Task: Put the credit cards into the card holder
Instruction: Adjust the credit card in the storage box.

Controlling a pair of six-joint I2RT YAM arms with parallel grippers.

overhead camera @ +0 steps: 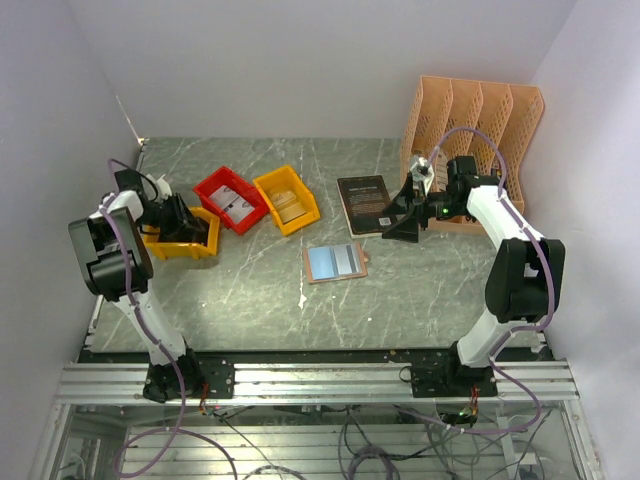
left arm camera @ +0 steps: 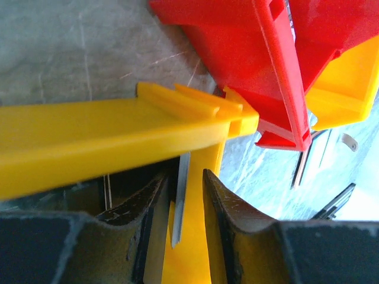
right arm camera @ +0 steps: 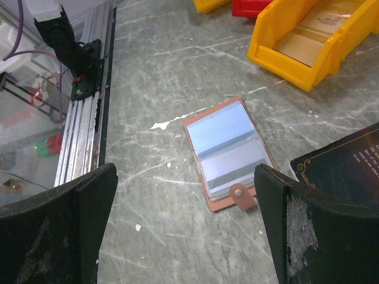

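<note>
From its base at the near edge of the desk point(overhead camera: 250, 300), the left arm point(overhead camera: 110, 250) is folding up and over toward 12 o'clock, and the right arm point(overhead camera: 520, 270) is rising and bending back toward 10 o'clock. The card holder point(right arm camera: 228, 154) is lying open and flat near the middle of the desk, its snap tab point(right arm camera: 238, 193) pointing toward the right hand, with light blue and grey surfaces showing in its pockets. In the top view it is sitting at about 8 o'clock from the right hand point(right arm camera: 183, 198), and well apart at about 4 o'clock from the left hand point(left arm camera: 188, 186). The right hand is hovering over the desk with its fingers spread fully and gripping nothing, beside the black book point(right arm camera: 343, 165). The left hand is dipping into the yellow bin point(left arm camera: 89, 136) at the left. Its fingers are standing apart around a thin card point(left arm camera: 179, 207) seen edge-on, with a gap showing on the card's right side, so the hand is released rather than clamping. Beyond it the red bin point(left arm camera: 249, 59) and a second yellow bin point(left arm camera: 343, 83) are sitting side by side. The file rack point(overhead camera: 475, 120) is standing at the far right.
</note>
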